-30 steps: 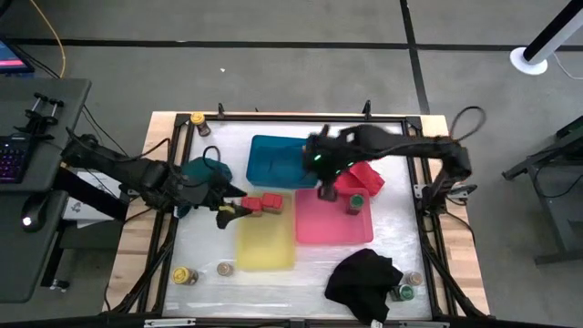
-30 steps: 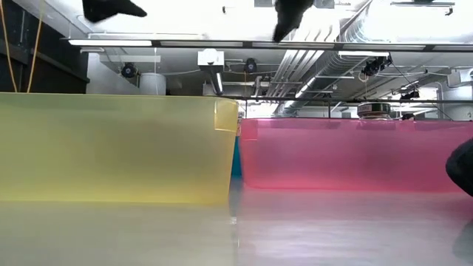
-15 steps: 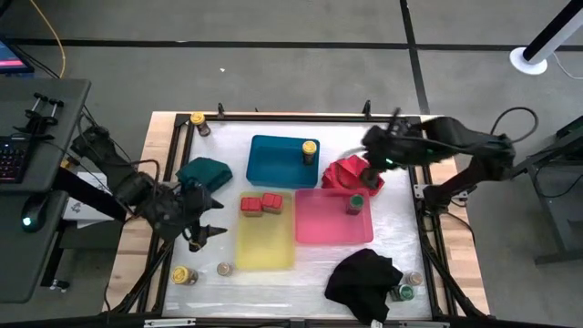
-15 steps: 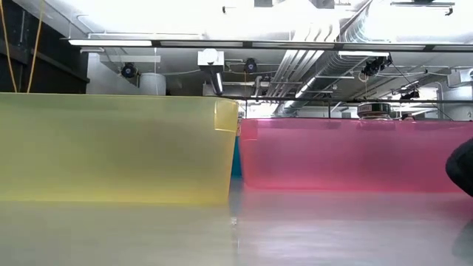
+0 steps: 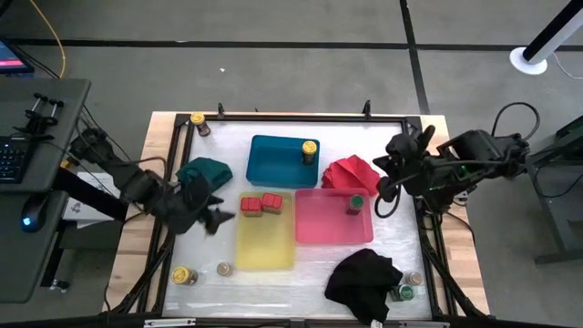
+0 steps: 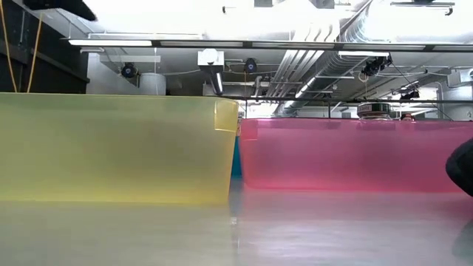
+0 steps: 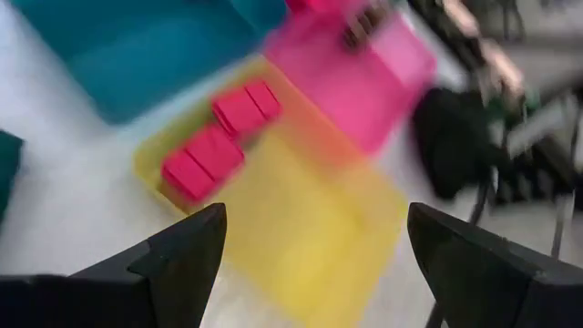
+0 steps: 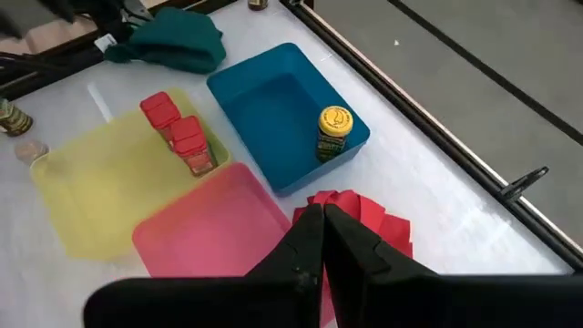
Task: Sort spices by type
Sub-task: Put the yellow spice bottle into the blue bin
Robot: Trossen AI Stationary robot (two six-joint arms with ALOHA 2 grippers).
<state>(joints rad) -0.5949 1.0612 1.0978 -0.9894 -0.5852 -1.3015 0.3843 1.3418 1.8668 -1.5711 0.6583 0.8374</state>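
Small spice jars show in the high view. A yellow-lidded jar (image 5: 310,148) stands in the blue tray (image 5: 273,162), two red square-lidded jars (image 5: 261,204) in the yellow tray (image 5: 265,244), and a green-lidded jar (image 5: 355,203) in the pink tray (image 5: 326,223). Others stand loose on the table: yellow-lidded ones (image 5: 198,119) (image 5: 182,274), a silvery-lidded one (image 5: 224,269), and a green-lidded one (image 5: 405,292). My left gripper (image 5: 215,220) (image 7: 312,228) hovers open and empty beside the yellow tray's left edge. My right gripper (image 5: 383,182) (image 8: 323,215) is shut on nothing, right of the red cloth (image 5: 353,173).
A teal cloth (image 5: 205,171) lies left of the blue tray, and a black cloth (image 5: 364,278) lies near the table's near right corner. In the low view the yellow tray wall (image 6: 118,148) and pink tray wall (image 6: 355,155) fill the picture. A raised frame (image 5: 301,117) rims the table.
My left gripper has drawn back from the red-lidded jars in the yellow tray toward the table's left edge. My right gripper has pulled away from above the blue and pink trays toward the table's right edge, uncovering the yellow-lidded jar in the blue tray.
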